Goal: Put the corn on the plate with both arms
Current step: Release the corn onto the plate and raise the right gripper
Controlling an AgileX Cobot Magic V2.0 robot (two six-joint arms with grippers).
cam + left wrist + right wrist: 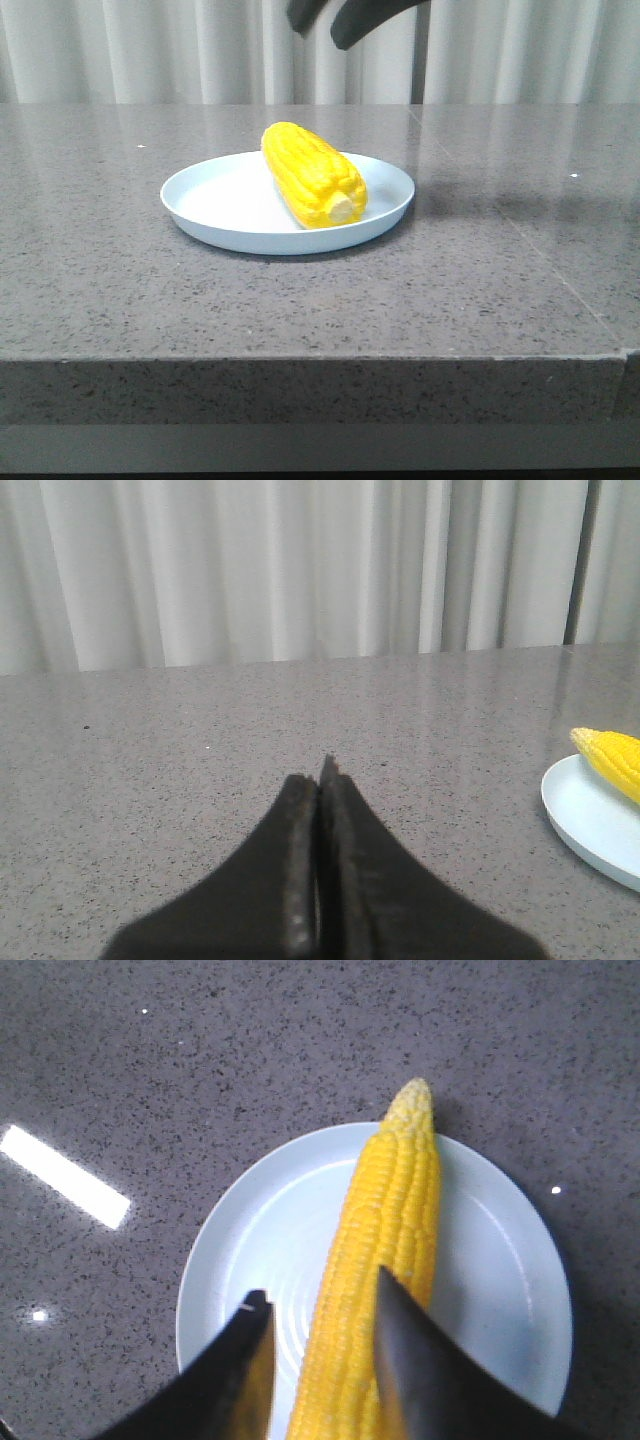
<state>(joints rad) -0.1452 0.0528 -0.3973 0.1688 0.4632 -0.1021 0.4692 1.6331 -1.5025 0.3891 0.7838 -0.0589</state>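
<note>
Front view: the corn lies on the plate, which sits on the grey stone table. The right gripper hangs above the plate, well clear of the cob; only its black fingertips show.

Left wrist view: the left gripper is clenched on nothing, its jaws pressed together over bare table, with the plate's edge and the cob's tip off to one side.

Right wrist view: the right gripper's jaws stand apart, released, with the corn directly beneath the gap between them.
</note>
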